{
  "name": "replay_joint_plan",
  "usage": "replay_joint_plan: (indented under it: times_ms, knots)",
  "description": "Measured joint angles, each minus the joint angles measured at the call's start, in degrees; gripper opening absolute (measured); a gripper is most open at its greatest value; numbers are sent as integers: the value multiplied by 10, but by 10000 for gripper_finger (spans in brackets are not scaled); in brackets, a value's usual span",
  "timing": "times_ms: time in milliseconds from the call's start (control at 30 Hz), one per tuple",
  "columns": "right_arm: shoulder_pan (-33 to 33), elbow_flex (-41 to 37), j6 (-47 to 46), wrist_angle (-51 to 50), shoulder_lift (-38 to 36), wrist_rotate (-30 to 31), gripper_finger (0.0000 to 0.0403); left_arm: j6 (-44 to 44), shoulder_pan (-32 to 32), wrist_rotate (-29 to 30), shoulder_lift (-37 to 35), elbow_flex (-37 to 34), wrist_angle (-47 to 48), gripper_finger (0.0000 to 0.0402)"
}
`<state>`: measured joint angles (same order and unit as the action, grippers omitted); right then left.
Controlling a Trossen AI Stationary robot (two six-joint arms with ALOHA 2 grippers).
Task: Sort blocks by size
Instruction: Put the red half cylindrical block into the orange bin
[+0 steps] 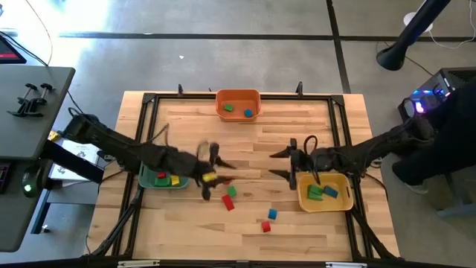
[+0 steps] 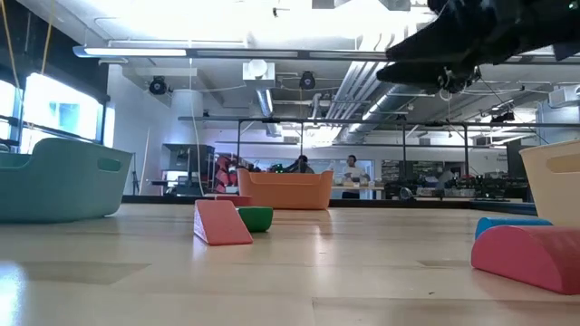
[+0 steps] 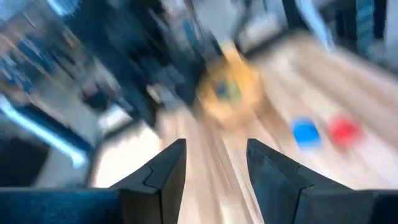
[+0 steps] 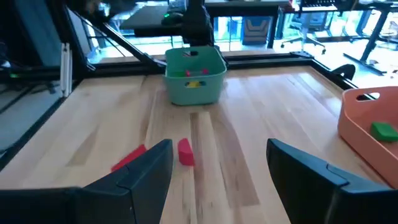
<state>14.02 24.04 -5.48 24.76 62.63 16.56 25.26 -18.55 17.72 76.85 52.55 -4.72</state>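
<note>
Five loose blocks are seen on the bench (image 1: 245, 134) between the bins: a green block (image 1: 231, 191) and two red blocks (image 1: 228, 203) lying close together, a blue block (image 1: 272, 214) and another red block (image 1: 265, 225) nearer the front edge. Most of their long axes cannot be told (too small from above). The left gripper (image 1: 208, 179) fingers are empty, beside the green bin (image 1: 162, 179). The right gripper (image 1: 285, 164) fingers are spread, empty, beside the yellow bin (image 1: 325, 193).
</note>
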Motion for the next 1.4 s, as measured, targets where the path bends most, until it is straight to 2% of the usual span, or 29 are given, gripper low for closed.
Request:
replay_joint_plan:
  times_ms: [133, 300, 400, 500, 700, 867, 967, 1067, 1400]
  knots:
    - [-30, -3, 4, -6, 0, -11, 254, -128, -39, 84, 16, 37, 153, 156]
    - [-43, -4, 6, -19, 0, -16, 254, -320, -60, 75, 21, 42, 265, 156]
    - [-44, -4, 6, -25, 1, -27, 254, -417, -61, 70, 25, 23, 273, 157]
    - [-44, -4, 5, -27, 1, -34, 254, -464, -56, 72, 30, -14, 241, 162]
    - [-43, -4, 4, -35, 1, -35, 254, -497, -27, 56, 53, -85, 141, 207]
    - [-43, -4, 0, -42, 3, -35, 254, -446, -4, 24, 111, -88, 60, 237]
    - [-42, -4, -1, -40, 8, -35, 254, -405, 8, 21, 159, -77, 51, 235]
    - [-42, -4, -11, -41, 14, -35, 254, -401, 23, 17, 191, -63, 53, 228]
    - [-43, -4, -20, -40, 28, -35, 254, -436, 55, -56, 204, -60, 71, 176]
